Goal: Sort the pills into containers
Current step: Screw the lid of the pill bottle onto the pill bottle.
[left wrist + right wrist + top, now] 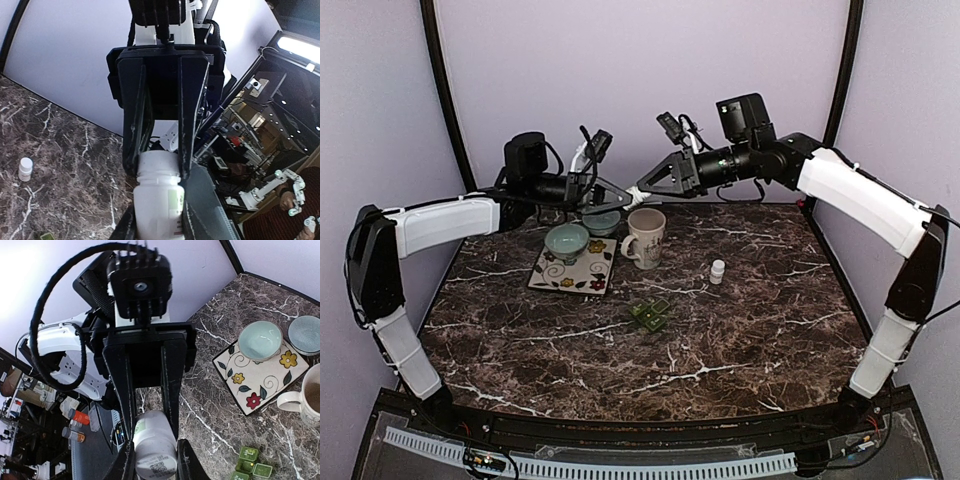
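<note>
Sorting looks barely begun: our left gripper (159, 167) and right gripper (150, 432) both clamp the capped white plastic pill bottle (159, 210), while the far-left pale-green ceramic bowl (260, 340) lies empty.

We read no text anywhere: print on the pill bottle (154, 446) label and mug (645, 237) is too blurred.

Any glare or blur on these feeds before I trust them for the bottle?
Top external: even light, no glare, but the pill bottle is small. Left wrist: bottle close and sharp; a strip light flares upper right. Right wrist: wall blown out upper left; bottle's label print too soft to read.
</note>
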Controlling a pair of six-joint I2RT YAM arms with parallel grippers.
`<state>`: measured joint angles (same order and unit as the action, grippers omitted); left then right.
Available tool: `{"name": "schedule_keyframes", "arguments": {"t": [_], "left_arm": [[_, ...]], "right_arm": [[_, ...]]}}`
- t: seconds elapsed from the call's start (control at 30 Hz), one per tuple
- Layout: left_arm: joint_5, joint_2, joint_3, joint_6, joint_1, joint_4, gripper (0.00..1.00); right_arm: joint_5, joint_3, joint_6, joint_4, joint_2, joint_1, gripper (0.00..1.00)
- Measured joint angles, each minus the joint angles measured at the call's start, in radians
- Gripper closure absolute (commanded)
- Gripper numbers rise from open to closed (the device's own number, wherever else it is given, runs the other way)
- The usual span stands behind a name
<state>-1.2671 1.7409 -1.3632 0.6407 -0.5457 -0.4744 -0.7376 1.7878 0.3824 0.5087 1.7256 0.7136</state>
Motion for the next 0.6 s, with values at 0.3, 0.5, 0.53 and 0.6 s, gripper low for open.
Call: {"name": "schedule_keyframes", "arguments": {"t": [0.3, 0.5, 0.53, 0.6], "left_arm": [[0.333, -0.1, -0.024, -0.386, -0.064, 0.318, 1.0], [0.732, -0.187, -0.011, -0.626, -0.178, 0.457, 1.0], [0.81, -0.202, -0.002, -0.667, -0.203, 0.465, 1.0], [0.967, -0.227, 0.024, -0.741, -0.253, 0.465, 1.0]], "right_arm": [[0.004, 0.022, 0.118, 0.009, 0.02, -0.03, 1.0], [0.026, 0.03, 0.168, 0.021, 0.028, -0.036, 1.0], [0.027, 0.031, 0.176, 0.023, 0.03, -0.036, 1.0], [0.026, 0.032, 0.192, 0.026, 0.035, -0.036, 1.0]]}}
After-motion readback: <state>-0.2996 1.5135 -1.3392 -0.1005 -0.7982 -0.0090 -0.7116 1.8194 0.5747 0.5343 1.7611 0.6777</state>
